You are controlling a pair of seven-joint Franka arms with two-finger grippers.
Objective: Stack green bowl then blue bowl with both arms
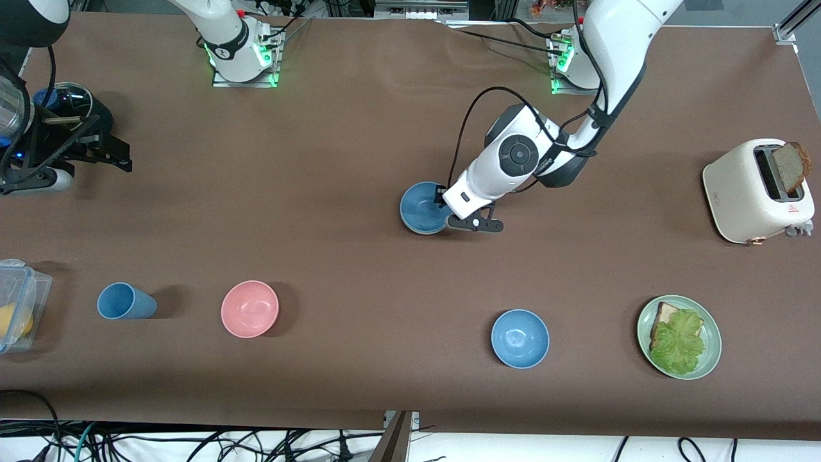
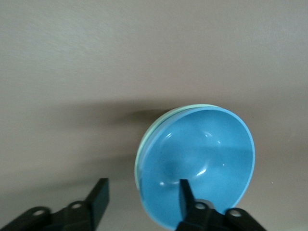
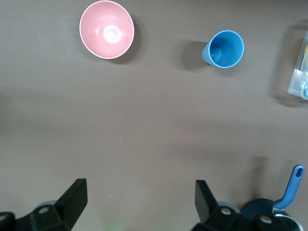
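Note:
A blue bowl (image 1: 422, 206) sits nested in the green bowl near the table's middle. In the left wrist view the blue bowl (image 2: 202, 163) fills the green bowl (image 2: 141, 153), of which only a thin pale rim shows. My left gripper (image 1: 449, 215) is open and above the stack's edge, toward the left arm's end of the table. In its wrist view the gripper (image 2: 143, 188) is clear above the rim, one finger over the blue bowl and one outside. My right gripper (image 1: 118, 154) is open and empty at the right arm's end of the table, also in its wrist view (image 3: 139, 190).
A second blue bowl (image 1: 520, 338), a pink bowl (image 1: 249, 308) and a blue cup (image 1: 125, 301) stand nearer the front camera. A green plate (image 1: 679, 337) with bread and lettuce and a toaster (image 1: 757, 191) are at the left arm's end. A clear container (image 1: 16, 301) sits at the right arm's end.

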